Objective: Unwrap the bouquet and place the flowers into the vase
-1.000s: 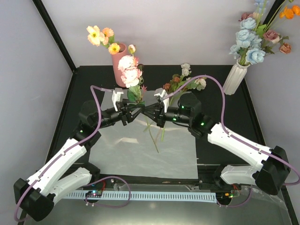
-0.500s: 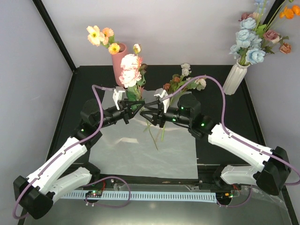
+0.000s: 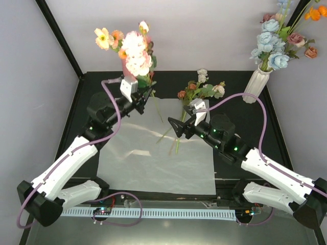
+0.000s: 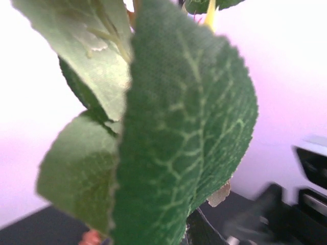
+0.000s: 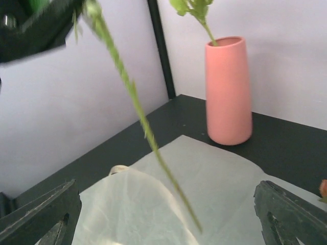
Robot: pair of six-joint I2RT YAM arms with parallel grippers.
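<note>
The unwrapping looks finished: the cream paper (image 3: 153, 158) lies spread flat on the table in front of the vase (image 5: 228, 92), and no flower is wrapped in it. The vase stands upright just behind the far left corner of the paper. It already holds a few stems, with yellow and orange blooms (image 3: 109, 37) above its mouth.

The left gripper (image 3: 140, 97) is clamped on the stem of a pink and cream flower (image 3: 135, 51) and holds it up just in front of the vase. The lower end of the stem hangs over the paper, so I judge this flower is not in the vase yet. The right gripper (image 3: 176, 127) is to the right of the vase, over the paper, with its jaws wide apart and nothing between them.

Some work is left. A small group of flowers (image 3: 202, 88) lies on the table to the right of the vase, and thin loose stems (image 3: 177, 143) lie on the paper in front of it.
</note>
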